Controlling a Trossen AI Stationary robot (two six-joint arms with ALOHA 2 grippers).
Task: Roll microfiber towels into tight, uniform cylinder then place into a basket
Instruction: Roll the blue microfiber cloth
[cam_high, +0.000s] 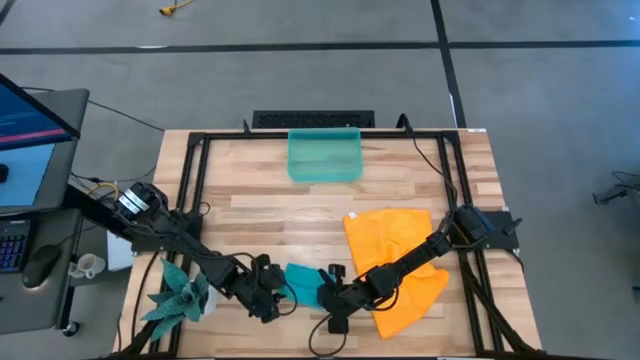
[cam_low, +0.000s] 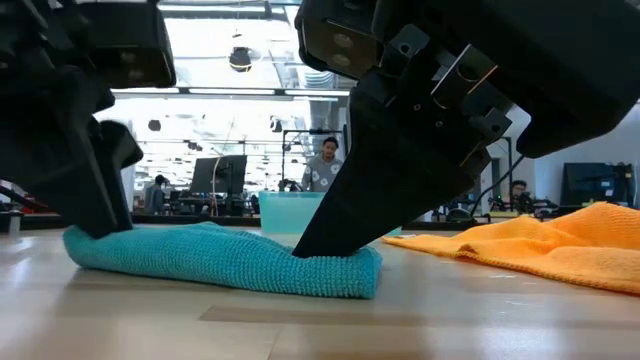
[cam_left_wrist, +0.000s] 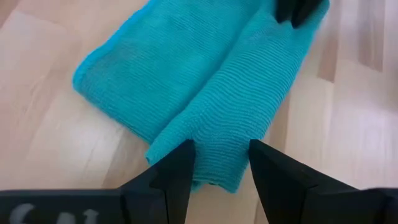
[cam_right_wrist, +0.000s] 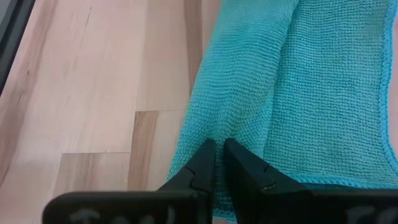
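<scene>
The teal-blue towel lies folded into a thick, loosely rolled strip on the wooden table near its front edge, also seen in the low view. My left gripper is at its left end and my right gripper at its right end, the left part open and the right nearly shut on it. The orange towel lies crumpled flat on the table under my right arm. The translucent teal-green basket stands on the table at the far middle; nothing shows inside it. My left gripper has the rolled ridge at the towel's left end between its two fingers, which come slanting down from the table's left. The towel rests on the table. My right gripper pinches a raised fold at the towel's right end between nearly closed fingers, slanting down from the right. The towel lies on the table, slack.
A teal spiky plant figure stands at the near left corner beside my left arm. Bare wood lies between the towels and the basket. A black frame runs round the table. People stand in the room behind.
</scene>
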